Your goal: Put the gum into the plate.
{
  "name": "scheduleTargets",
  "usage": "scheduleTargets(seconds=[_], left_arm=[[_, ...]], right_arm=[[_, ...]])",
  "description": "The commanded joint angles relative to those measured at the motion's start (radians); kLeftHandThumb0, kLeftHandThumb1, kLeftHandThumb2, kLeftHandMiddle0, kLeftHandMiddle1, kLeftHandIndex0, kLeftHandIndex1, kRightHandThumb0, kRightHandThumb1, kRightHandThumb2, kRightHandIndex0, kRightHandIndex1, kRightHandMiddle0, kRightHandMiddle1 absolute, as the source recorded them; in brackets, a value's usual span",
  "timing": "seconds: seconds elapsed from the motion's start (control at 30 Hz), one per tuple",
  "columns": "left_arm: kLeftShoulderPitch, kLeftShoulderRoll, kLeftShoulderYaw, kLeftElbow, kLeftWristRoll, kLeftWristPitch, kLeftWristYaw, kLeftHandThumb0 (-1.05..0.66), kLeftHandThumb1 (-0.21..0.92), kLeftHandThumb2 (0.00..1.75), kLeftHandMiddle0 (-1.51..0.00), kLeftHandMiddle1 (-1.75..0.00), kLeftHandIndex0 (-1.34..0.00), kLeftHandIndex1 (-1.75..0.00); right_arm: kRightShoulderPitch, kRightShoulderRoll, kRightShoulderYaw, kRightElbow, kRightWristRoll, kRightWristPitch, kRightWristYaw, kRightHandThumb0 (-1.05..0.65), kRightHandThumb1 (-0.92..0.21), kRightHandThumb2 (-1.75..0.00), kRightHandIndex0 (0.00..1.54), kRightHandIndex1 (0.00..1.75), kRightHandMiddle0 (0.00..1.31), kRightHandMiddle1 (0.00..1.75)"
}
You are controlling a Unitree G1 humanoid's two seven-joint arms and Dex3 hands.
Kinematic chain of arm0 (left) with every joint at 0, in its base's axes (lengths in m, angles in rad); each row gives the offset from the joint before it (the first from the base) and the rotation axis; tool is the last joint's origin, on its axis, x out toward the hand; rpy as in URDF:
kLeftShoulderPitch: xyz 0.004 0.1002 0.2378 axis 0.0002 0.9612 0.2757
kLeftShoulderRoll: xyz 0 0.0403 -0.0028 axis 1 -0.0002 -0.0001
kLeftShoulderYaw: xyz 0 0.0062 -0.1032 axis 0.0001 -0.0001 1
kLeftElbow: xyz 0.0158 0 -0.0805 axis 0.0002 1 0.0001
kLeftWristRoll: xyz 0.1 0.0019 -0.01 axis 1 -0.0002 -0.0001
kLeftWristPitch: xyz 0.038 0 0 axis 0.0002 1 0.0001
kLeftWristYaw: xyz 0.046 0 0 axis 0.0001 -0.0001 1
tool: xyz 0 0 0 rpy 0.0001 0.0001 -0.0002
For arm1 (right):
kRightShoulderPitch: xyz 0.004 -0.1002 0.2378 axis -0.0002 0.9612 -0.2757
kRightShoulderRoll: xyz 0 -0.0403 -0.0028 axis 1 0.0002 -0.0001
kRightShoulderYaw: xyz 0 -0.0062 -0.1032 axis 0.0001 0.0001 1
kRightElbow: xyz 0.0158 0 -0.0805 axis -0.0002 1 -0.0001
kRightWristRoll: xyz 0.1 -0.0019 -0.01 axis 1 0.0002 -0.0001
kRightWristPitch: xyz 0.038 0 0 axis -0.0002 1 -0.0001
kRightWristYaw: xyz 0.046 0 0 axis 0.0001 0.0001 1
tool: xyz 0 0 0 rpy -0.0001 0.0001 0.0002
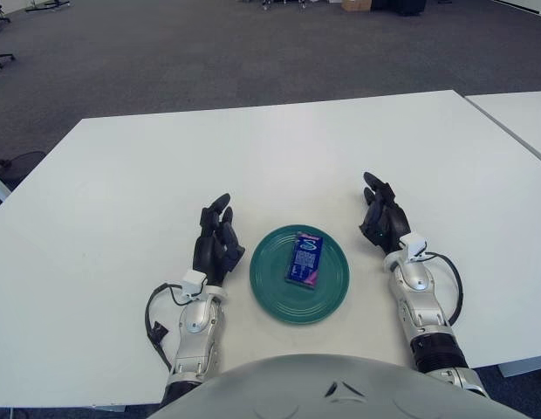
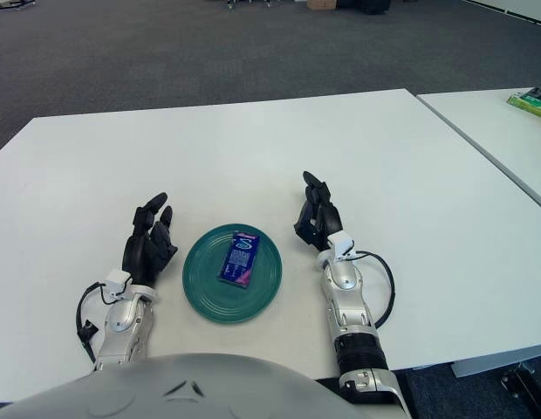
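Observation:
A blue and purple gum pack [image 1: 304,258] lies flat inside the green plate [image 1: 270,288] near the table's front edge. My left hand [image 1: 214,240] shows just left of the plate, fingers relaxed and holding nothing. To the right of the plate my right hand [image 1: 380,216] is held with its fingers spread and empty. Neither hand touches the plate or the gum.
The white table [image 1: 253,166] stretches far back and to both sides. A second white table [image 2: 497,131] stands to the right across a narrow gap, with a green item [image 2: 534,100] on it. Grey carpet lies beyond.

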Motion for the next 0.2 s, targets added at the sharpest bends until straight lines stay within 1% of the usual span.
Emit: scheduleTargets(seconds=[0.0,0.17], left_arm=[[0.023,-0.001,0.008,0.018,0.019,0.037,0.020,-0.81,0.92,0.93,-0.25,0.00,0.00,-0.67],[0.025,-0.005,0.007,0.015,0.033,0.042,0.037,-0.80,0.92,0.93,-0.23,0.00,0.00,-0.65]], right_arm=[[0.044,0.014,0.019,0.034,-0.024,0.025,-0.001,-0.78,-0.92,-1.15,0.09,0.00,0.00,0.31],[0.049,0.021,0.022,0.041,-0.031,0.009,0.002,-0.79,-0.92,-1.14,0.09,0.00,0.00,0.31]])
